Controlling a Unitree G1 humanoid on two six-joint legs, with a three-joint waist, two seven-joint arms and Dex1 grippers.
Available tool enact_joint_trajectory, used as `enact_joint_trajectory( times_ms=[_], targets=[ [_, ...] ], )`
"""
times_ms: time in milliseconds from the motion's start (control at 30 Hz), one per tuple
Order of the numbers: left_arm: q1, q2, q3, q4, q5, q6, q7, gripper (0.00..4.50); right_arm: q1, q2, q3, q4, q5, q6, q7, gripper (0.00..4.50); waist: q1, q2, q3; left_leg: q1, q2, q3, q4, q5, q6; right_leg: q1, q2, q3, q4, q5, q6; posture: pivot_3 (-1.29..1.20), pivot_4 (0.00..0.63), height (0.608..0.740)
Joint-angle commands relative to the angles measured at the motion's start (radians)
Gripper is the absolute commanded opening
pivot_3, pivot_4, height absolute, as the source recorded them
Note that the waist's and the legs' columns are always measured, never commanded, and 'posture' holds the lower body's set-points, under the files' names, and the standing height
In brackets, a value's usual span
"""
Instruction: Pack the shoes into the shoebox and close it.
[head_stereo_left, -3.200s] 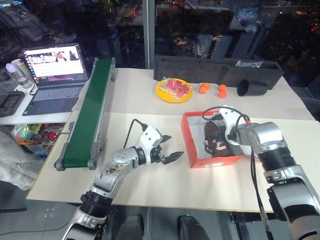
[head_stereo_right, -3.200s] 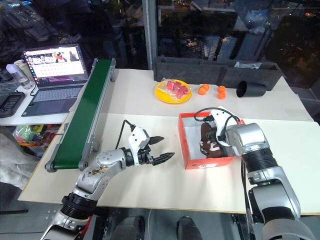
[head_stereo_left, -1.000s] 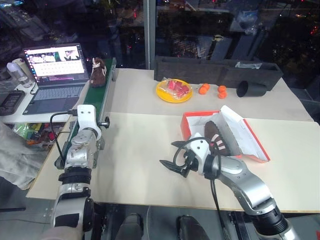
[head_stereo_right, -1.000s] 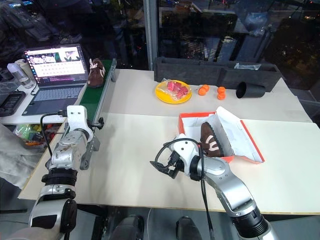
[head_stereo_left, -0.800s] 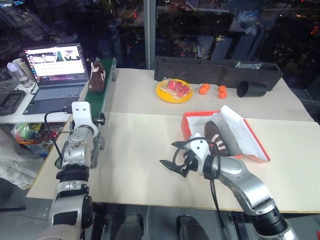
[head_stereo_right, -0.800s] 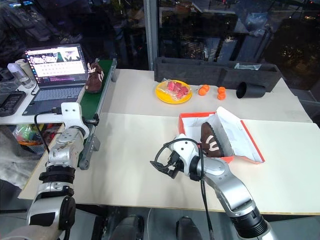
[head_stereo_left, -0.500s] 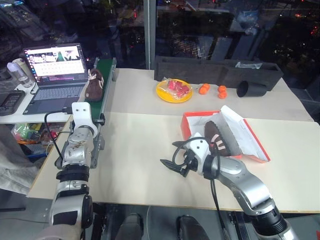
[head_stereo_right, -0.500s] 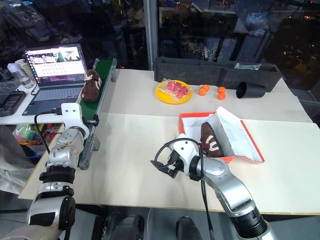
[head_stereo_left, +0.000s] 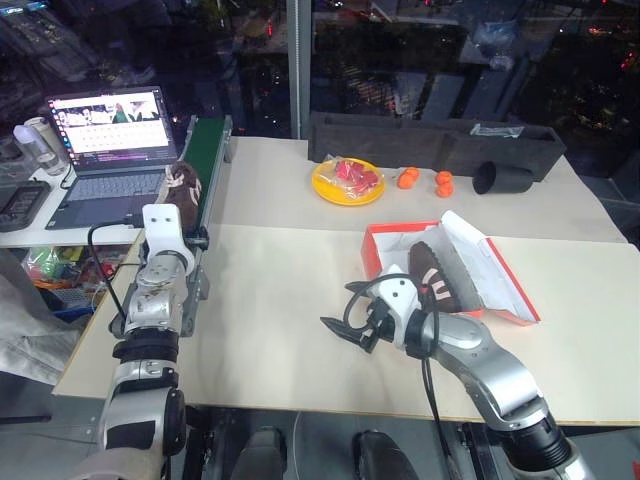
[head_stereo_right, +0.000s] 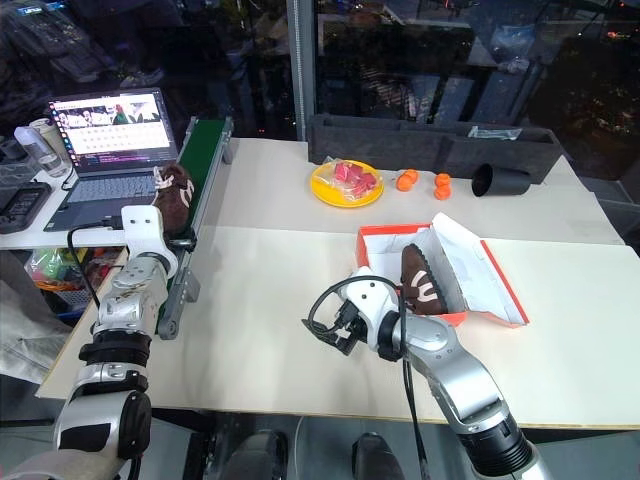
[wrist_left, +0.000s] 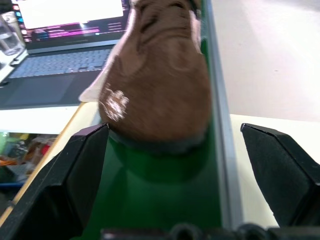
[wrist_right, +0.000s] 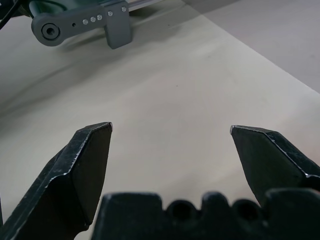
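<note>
**Your stock: one shoe boxed, one shoe on the belt, both pincers empty.**

Your left wrist view shows the second shoe (wrist_left: 155, 75) lying on the green conveyor belt (wrist_left: 165, 195), toe just ahead of the left pincer (wrist_left: 175, 165), whose fingers stand wide, touching nothing; your head views show that shoe (head_stereo_right: 172, 192) partly behind the wrist. The right pincer (head_stereo_left: 345, 330) hangs open over bare surface (head_stereo_left: 270, 290), beside the shoebox (head_stereo_left: 385, 255), lid (head_stereo_left: 490, 275) tipped open, first shoe (head_stereo_left: 435, 280) inside, leaning on the lid. A second ago, the belt shoe sat slightly farther back by the laptop (head_stereo_left: 105, 150); now it is nearer your left pincer. Open surface lies between belt and box.
</note>
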Motion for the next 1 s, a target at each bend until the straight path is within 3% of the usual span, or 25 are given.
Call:
enact_joint_trajectory(
  times_ms=[33, 300, 400, 600, 733, 1000],
  targets=[
    [-0.022, 0.015, 0.004, -0.025, 0.010, -0.017, 0.002, 4.50, -0.008, 0.006, -0.022, -0.019, 0.005, -0.007, -0.002, 4.49, 0.002, 0.000, 0.000, 0.000, 0.000, 0.000, 0.000, 0.000, 0.000, 0.000, 0.000, 0.000, 0.000, 0.000, 0.000, 0.00, 0.150, 0.699],
    [-0.022, 0.003, 0.003, -0.024, -0.001, -0.010, -0.008, 4.50, -0.014, 0.010, -0.035, -0.021, 0.009, -0.001, -0.006, 4.49, 0.004, 0.000, 0.000, 0.000, 0.000, 0.000, 0.002, 0.000, 0.000, 0.000, 0.000, 0.000, 0.004, 0.000, 0.000, 0.00, 0.150, 0.699],
    [-0.027, 0.001, 0.008, -0.020, -0.009, -0.015, -0.014, 3.91, -0.021, 0.011, -0.043, -0.022, 0.011, 0.003, -0.010, 4.50, 0.005, 0.000, 0.000, 0.001, 0.000, 0.000, 0.004, 0.001, -0.001, 0.000, 0.000, 0.000, 0.005, 0.000, 0.000, 0.00, 0.150, 0.699],
    [-0.031, -0.001, 0.011, -0.014, -0.019, -0.013, -0.020, 2.01, -0.029, 0.013, -0.054, -0.019, 0.009, 0.004, -0.012, 4.50, 0.002, 0.000, 0.000, 0.002, 0.000, 0.000, 0.009, 0.001, -0.001, 0.001, 0.000, 0.000, 0.011, 0.000, 0.000, 0.00, 0.150, 0.699],
    [-0.038, -0.003, 0.011, -0.006, -0.022, -0.009, -0.016, 1.08, -0.033, 0.014, -0.060, -0.015, 0.007, 0.002, -0.013, 4.50, 0.002, 0.000, 0.000, 0.002, 0.000, 0.000, 0.009, 0.002, -0.001, 0.001, 0.000, 0.000, 0.012, 0.000, 0.000, 0.00, 0.150, 0.699],
    [-0.041, -0.014, 0.014, -0.002, -0.026, -0.021, -0.023, 1.08, -0.034, 0.014, -0.064, -0.011, 0.006, 0.001, -0.018, 4.50, 0.003, 0.000, 0.000, 0.002, 0.000, 0.000, 0.009, 0.002, -0.001, 0.000, 0.000, 0.000, 0.012, 0.000, 0.000, 0.00, 0.150, 0.699]
  ],
)
